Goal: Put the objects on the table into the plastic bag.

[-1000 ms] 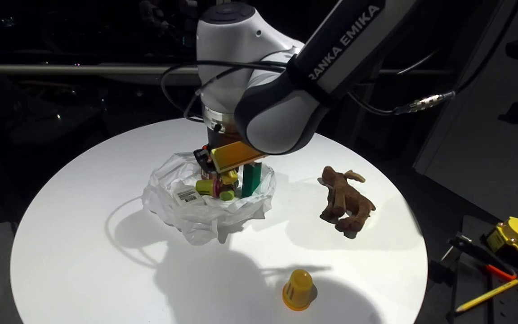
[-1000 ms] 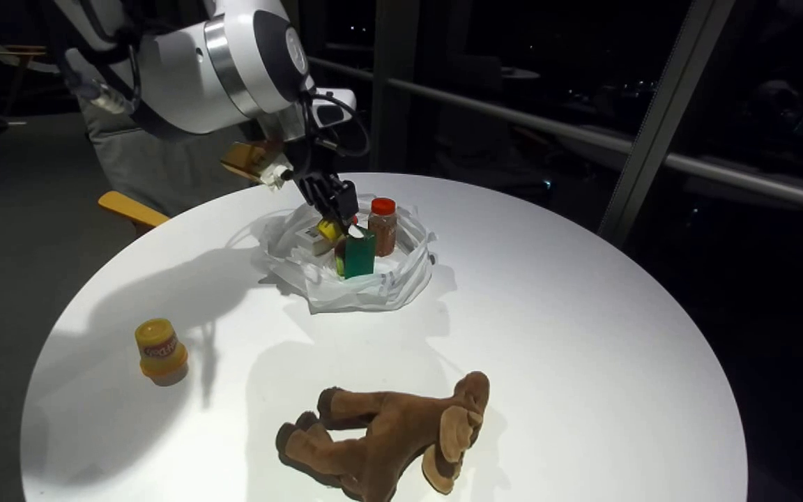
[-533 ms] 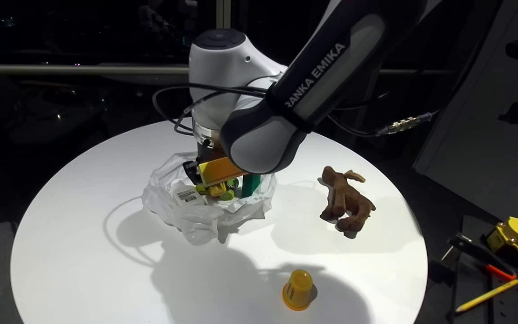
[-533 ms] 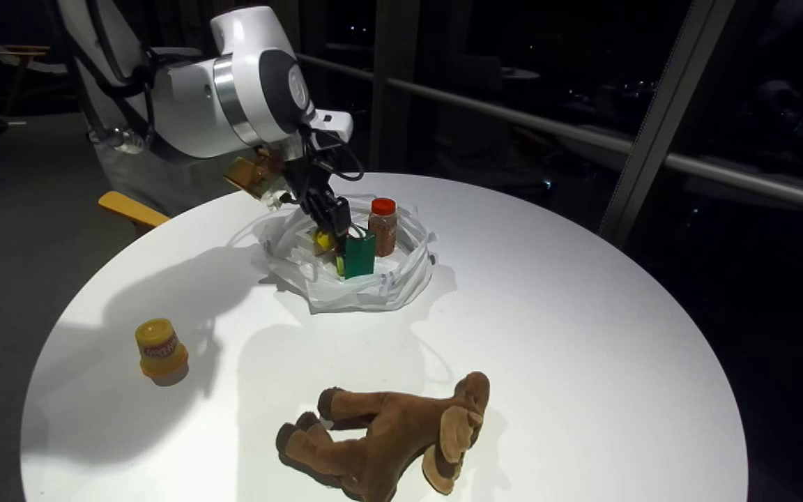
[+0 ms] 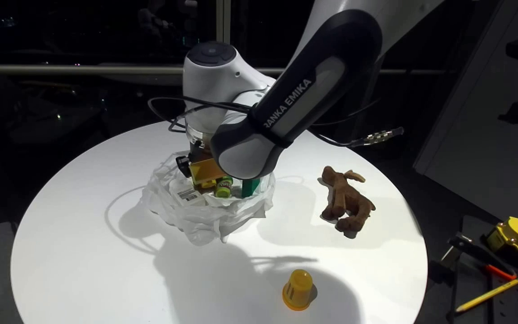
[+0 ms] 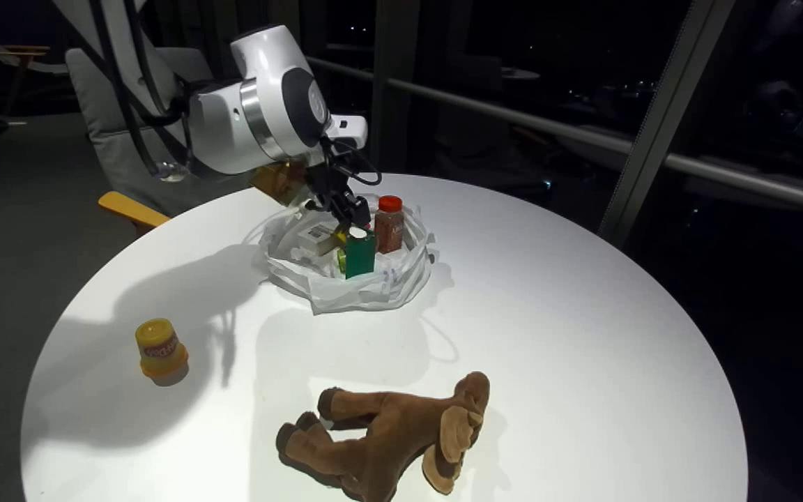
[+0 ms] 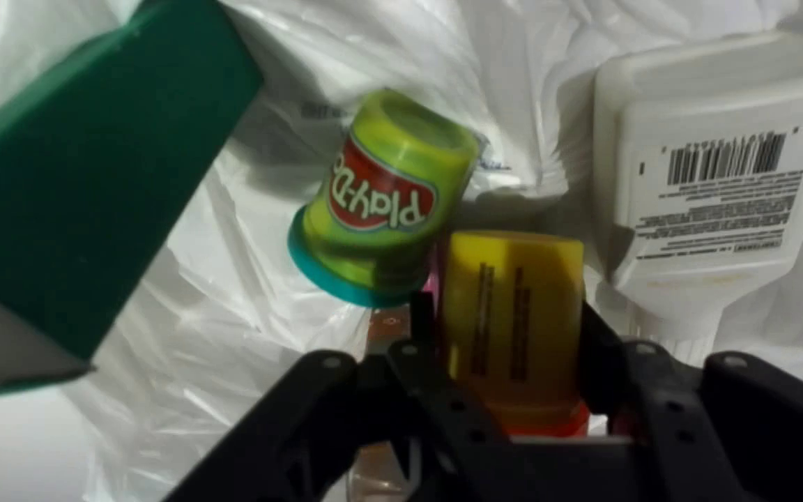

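In an exterior view, read from left to right, you see a yellow-orange tub [image 6: 161,348] at the lower left, resting lid-down on the round white worktop [image 6: 569,335]. Near the centre lies the white plastic bag [image 6: 346,298], its mouth wide; a green box [image 6: 360,258] stands upright at its front, with a red-capped jar [image 6: 389,230] just beyond it to the right. At the bottom, a brown plush animal [image 6: 401,432] lies on its side outside the bag, head to the right.

In the wrist view, again from left to right, note the green box at the left edge, then a lime-green tub [image 7: 391,195] at upper centre, its teal lid toward the lower left. Right of centre, within the bag's outline, your hand [image 7: 509,331] pinches a yellow tub [image 7: 513,293], one finger against each side; whether the tub touches anything below cannot be told. At the upper right lies a white bottle [image 7: 715,188], barcode showing.
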`<state>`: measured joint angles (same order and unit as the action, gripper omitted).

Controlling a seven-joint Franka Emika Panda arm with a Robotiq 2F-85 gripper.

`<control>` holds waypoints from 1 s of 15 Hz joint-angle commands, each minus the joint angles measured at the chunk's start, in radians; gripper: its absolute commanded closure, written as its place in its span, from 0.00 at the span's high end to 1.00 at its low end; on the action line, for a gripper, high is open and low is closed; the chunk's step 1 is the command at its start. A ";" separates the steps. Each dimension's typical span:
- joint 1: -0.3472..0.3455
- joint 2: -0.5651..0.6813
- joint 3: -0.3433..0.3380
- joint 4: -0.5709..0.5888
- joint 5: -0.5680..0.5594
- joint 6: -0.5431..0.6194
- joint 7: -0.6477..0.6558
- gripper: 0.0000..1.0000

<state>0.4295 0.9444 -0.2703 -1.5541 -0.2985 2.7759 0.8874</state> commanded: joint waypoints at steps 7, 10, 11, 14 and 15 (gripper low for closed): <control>-0.002 0.024 0.012 0.051 0.038 -0.060 -0.057 0.86; 0.023 -0.020 0.003 -0.015 0.027 -0.073 -0.043 1.00; 0.032 -0.040 0.000 -0.045 0.022 -0.069 -0.036 1.00; 0.088 -0.129 -0.032 -0.161 0.000 -0.040 0.005 1.00; 0.114 -0.164 -0.048 -0.201 -0.010 -0.029 0.025 1.00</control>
<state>0.4720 0.9165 -0.2773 -1.5978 -0.2885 2.7202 0.8717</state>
